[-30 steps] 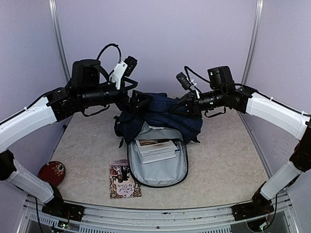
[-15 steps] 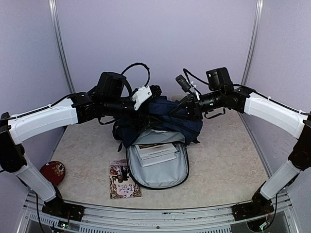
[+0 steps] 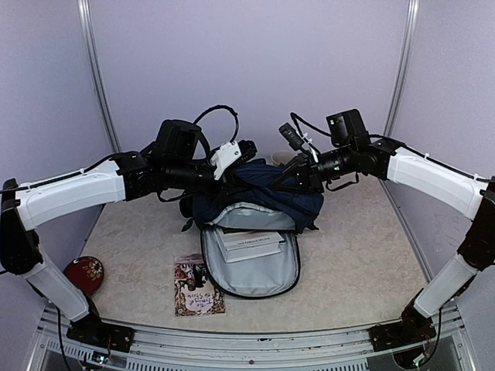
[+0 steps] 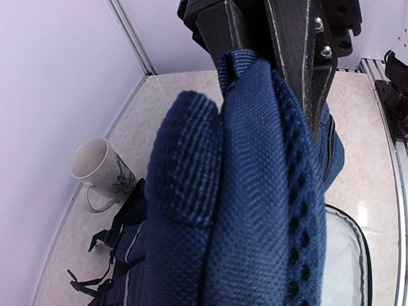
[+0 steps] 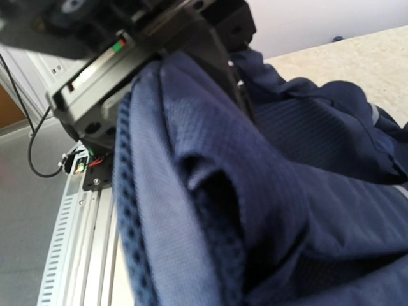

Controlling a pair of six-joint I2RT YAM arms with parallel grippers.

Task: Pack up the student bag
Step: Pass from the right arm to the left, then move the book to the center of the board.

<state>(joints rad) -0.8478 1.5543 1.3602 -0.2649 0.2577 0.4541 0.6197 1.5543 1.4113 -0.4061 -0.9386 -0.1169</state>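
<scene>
The left arm has come down onto the bag and its jaws, wide apart a second ago, have now closed. The student bag (image 3: 255, 193) sits mid-table towards the far edge, with its grey-lined flap lying open towards the near edge and white books (image 3: 249, 242) stacked inside. The left gripper (image 4: 268, 57) pinches a fold of navy fabric at the bag's top, fingers nearly together. The right gripper (image 5: 191, 57) is clamped just as narrowly on the fabric from the other side.

We judge both holds to be thin pinches on soft cloth. An uneven pull could slip one free, or tip the mouth and spill the books. A mug (image 4: 95, 167) stands just behind the bag, so dragging it back could knock that over. A booklet (image 3: 198, 284) lies beside the flap and a red tin (image 3: 83, 273) sits near the left corner.
</scene>
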